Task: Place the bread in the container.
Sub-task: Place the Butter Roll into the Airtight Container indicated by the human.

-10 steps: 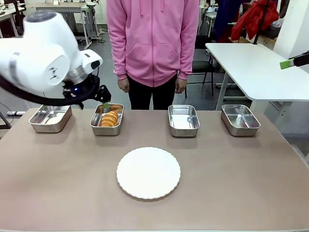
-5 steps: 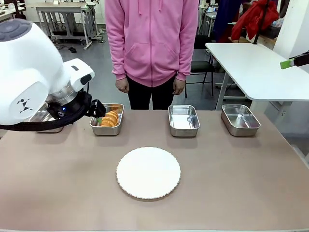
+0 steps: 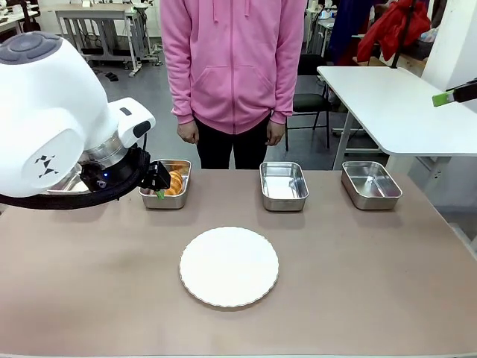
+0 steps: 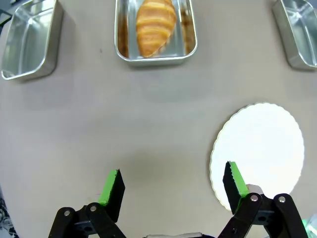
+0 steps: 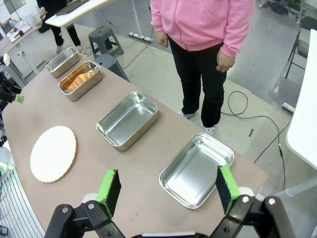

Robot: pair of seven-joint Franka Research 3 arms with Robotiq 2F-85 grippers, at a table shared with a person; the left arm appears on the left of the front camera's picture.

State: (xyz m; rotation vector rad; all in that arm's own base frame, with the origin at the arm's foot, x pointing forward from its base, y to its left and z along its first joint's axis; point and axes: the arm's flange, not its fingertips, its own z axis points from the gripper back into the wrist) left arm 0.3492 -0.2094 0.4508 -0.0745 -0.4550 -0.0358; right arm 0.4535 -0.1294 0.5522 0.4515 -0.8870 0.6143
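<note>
The bread, a golden-brown croissant [image 4: 155,25], lies in the container [image 4: 156,57], the second steel tray from the left [image 3: 165,203]. In the front view the croissant [image 3: 174,181] is partly hidden by my left gripper [image 3: 157,186], which hangs just in front of that tray. The left wrist view shows that gripper [image 4: 173,181] open and empty above bare tabletop, well short of the tray. My right gripper [image 5: 166,191] is open and empty, high over the right side of the table; the croissant [image 5: 79,78] also appears far off there.
A round white scalloped plate [image 3: 229,266] sits mid-table. Empty steel trays stand along the far edge [image 3: 283,185], [image 3: 370,184], and one [image 4: 29,44] at far left. A person in a pink hoodie [image 3: 235,60] stands behind the table, hands down.
My left gripper has drawn back and lower from above the croissant's tray toward my side. The croissant stays in the tray. The person has not moved.
</note>
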